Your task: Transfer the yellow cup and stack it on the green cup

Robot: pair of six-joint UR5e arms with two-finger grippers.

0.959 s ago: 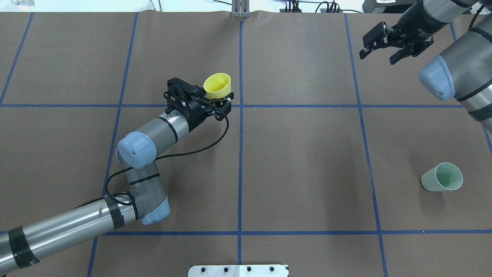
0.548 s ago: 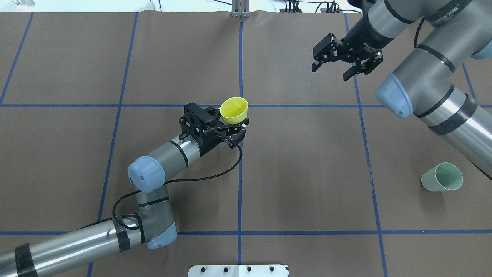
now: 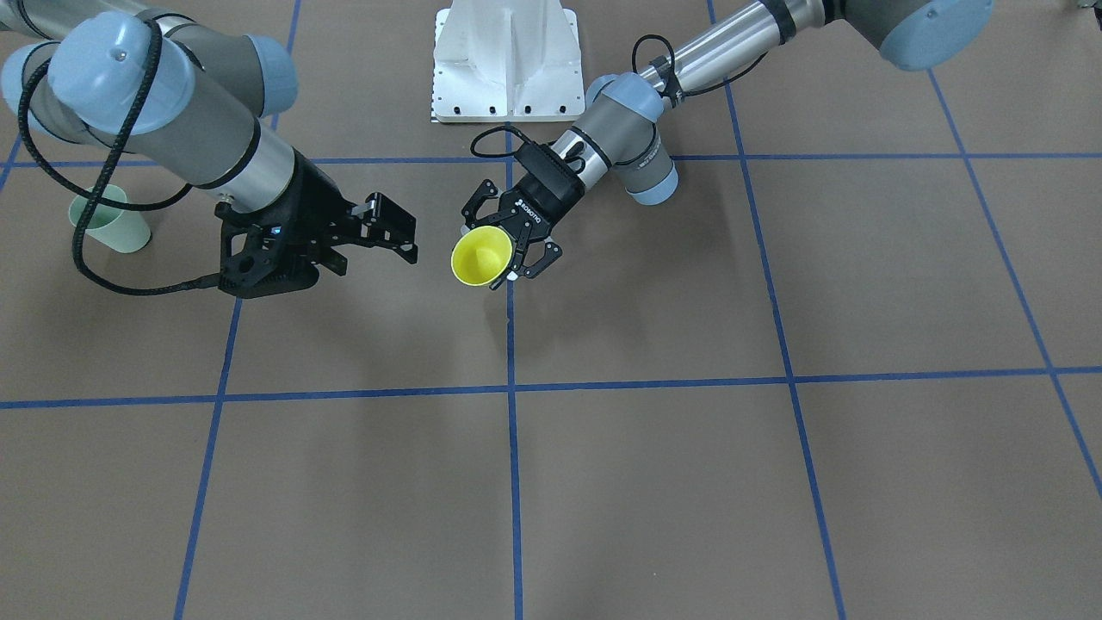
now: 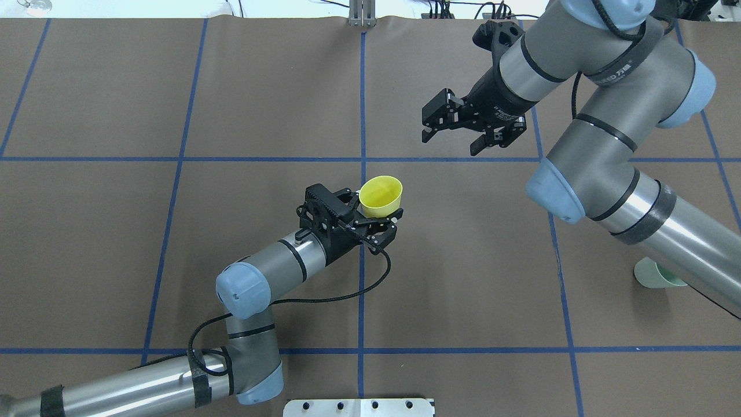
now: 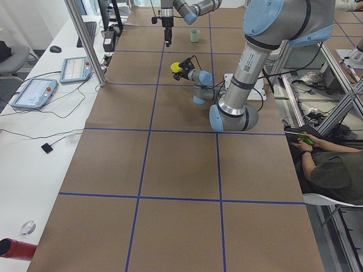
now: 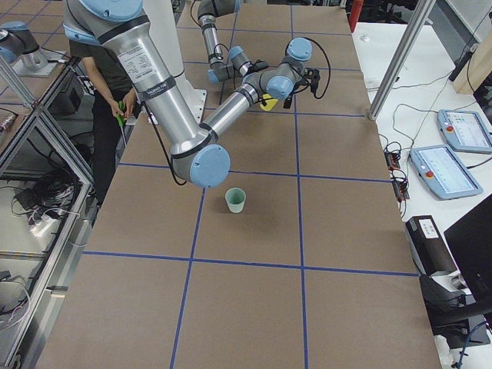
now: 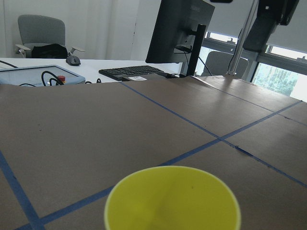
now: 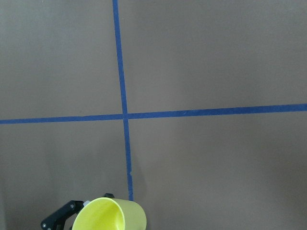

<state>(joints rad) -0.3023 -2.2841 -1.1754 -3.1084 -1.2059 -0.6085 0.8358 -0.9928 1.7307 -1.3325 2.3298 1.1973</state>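
The yellow cup [image 4: 380,196] sits tilted, mouth up and away from the robot, with my left gripper [image 4: 376,211] shut on its lower wall near the table's middle. From across the table, the yellow cup [image 3: 482,257] faces the camera in the left gripper [image 3: 510,258]. Its rim fills the bottom of the left wrist view [image 7: 172,201]. My right gripper [image 4: 452,143] hangs open and empty, farther back and to the right of the cup. The green cup [image 4: 651,275] stands at the right, partly hidden by the right arm, and shows whole elsewhere [image 6: 235,201].
The white robot base plate [image 4: 359,407] sits at the near edge. A metal post [image 4: 362,14] stands at the far edge. A seated person [image 5: 329,164] is beside the table. Blue tape lines cross the brown table [image 4: 463,260].
The left arm has carried the yellow cup right and nearer the robot. The right arm has swung left toward the centre, still open, and now covers part of the green cup.
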